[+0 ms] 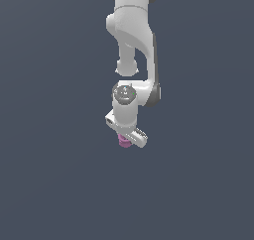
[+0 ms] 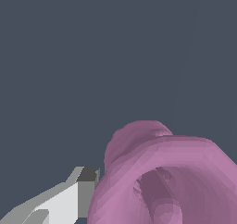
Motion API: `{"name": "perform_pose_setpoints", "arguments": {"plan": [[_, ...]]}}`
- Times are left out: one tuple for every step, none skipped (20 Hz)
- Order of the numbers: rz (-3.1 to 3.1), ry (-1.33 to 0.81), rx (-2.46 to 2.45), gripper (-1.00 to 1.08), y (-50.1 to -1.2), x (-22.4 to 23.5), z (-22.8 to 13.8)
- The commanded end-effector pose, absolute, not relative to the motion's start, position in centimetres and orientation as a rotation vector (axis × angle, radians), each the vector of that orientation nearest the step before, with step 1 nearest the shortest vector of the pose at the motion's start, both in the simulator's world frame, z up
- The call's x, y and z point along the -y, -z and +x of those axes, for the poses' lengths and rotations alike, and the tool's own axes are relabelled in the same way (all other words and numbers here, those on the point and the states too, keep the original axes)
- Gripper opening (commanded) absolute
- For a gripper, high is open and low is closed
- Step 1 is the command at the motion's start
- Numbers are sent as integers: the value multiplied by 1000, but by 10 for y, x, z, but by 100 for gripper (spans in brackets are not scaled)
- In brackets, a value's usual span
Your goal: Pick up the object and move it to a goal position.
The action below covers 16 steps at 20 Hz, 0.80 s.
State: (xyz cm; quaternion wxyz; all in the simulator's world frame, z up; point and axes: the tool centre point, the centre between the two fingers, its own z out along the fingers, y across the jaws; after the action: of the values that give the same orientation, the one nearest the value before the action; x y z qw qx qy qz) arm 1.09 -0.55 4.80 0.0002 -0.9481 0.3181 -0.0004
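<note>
The object (image 1: 123,143) is a small pink-purple spool that peeks out just beneath the white gripper (image 1: 130,137) in the exterior view, mostly covered by the hand. In the wrist view the object (image 2: 166,172) fills the lower right of the frame close up. It is tilted, with its hollow top facing the camera and one flared rim behind. One grey-white finger (image 2: 79,190) lies with its dark pad against the spool's side. The other finger is hidden behind the object. The gripper appears shut on the object.
The white arm (image 1: 133,30) comes down from the top of the exterior view. Around it there is only a plain dark grey-blue surface, with no other objects, edges or goal marker in sight.
</note>
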Motion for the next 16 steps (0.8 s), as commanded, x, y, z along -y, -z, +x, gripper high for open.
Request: {"name": "perform_pose_setpoints", "arguments": {"plan": [[-2978,0,-999,-100,-47,6,11],[-2978,0,-999,-100,-47,6,11],[-2978,0,-999,-100,-47,6,11],[-2978,0,-999,-100,-47,6,11],[-2978,0,-999,-100,-47,6,11],[-2978,0,-999,-100,-47,6,11],[-2978,0,-999,-100,-47,6,11],[-2978,2,-999,-100,-48,5,11],[-2978,2,-999,-100,-48,6,11],[-2978,2,-999,-100,-49,6,11],[-2978,2,-999,-100,-50,6,11],[-2978,2,-999,-100,-52,7,11],[-2978,2,-999,-100,-55,8,10],[-2978,2,-999,-100,-58,10,10],[-2978,2,-999,-100,-62,11,10],[-2978,2,-999,-100,-66,13,9]]}}
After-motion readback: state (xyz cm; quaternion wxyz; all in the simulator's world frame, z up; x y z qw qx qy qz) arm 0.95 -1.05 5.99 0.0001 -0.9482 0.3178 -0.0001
